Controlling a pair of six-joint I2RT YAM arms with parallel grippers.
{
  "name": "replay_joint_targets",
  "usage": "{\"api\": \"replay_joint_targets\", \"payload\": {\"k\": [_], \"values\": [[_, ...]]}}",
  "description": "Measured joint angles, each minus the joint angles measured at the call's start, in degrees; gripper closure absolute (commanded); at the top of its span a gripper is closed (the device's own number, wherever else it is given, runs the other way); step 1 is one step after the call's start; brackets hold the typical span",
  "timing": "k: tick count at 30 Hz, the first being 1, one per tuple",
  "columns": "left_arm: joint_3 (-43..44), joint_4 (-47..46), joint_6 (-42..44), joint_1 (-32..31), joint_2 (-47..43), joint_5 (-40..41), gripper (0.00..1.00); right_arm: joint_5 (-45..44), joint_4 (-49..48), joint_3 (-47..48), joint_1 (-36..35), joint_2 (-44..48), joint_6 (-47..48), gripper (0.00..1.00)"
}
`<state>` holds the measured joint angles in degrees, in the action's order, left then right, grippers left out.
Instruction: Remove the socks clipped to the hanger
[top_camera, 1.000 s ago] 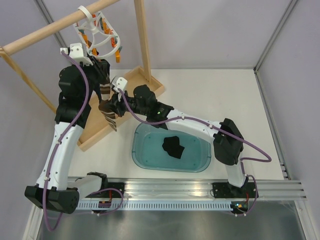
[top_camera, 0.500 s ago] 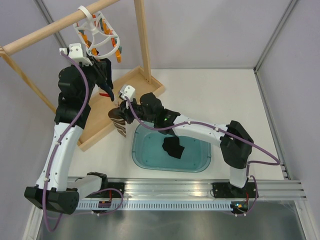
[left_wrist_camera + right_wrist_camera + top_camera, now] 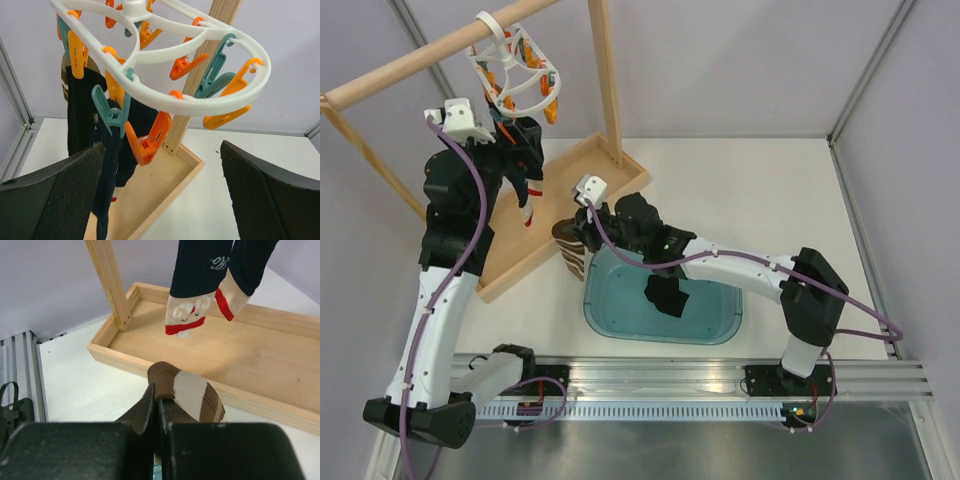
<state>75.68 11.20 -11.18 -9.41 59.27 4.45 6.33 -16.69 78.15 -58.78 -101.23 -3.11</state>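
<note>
The white ring hanger (image 3: 515, 75) (image 3: 210, 102) hangs from the wooden pole, with orange and teal clips dangling from it. Dark socks (image 3: 80, 110) (image 3: 200, 265) stay clipped to it; their toes carry red-white patches (image 3: 187, 315). My left gripper (image 3: 525, 140) (image 3: 160, 150) is open just below the ring, holding nothing. My right gripper (image 3: 575, 238) (image 3: 159, 395) is shut on the cuff of a brown, tan and white striped sock (image 3: 570, 250) (image 3: 200, 395), free of the hanger, at the bin's left edge. Another dark sock (image 3: 665, 293) lies in the bin.
A teal plastic bin (image 3: 720, 335) sits in front of the arm bases. The wooden rack has a long base tray (image 3: 510, 262) (image 3: 260, 355), an upright post (image 3: 605, 80) (image 3: 107, 280) and a slanted pole (image 3: 410, 70). Metal frame posts stand at the table corners.
The striped sock has come off the hanger. My right gripper carried it right and toward the bin. My left gripper opened and rose up under the hanger ring.
</note>
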Motion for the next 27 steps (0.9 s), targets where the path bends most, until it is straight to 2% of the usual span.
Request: {"api": "replay_joint_targets", "payload": {"k": [5, 15, 22, 27], "values": [[-4.52, 0.7, 0.0, -0.04, -5.11, 0.0, 0.0, -2.32, 1.11, -3.34, 0.0, 3.74, 0.81, 0.99], [-19.76, 2.36, 1.07, -0.04, -16.0, 2.71, 0.0, -10.67, 6.49, -7.56, 0.0, 16.81, 5.29, 0.99], [-23.23, 4.13, 1.29, -0.04, -19.15, 3.02, 0.0, -17.29, 13.27, -14.23, 0.81, 29.22, 5.86, 0.99], [-24.15, 5.27, 1.44, -0.04, -19.56, 2.89, 0.0, -20.76, 18.67, -22.91, 1.53, 38.8, 2.29, 0.99]]}}
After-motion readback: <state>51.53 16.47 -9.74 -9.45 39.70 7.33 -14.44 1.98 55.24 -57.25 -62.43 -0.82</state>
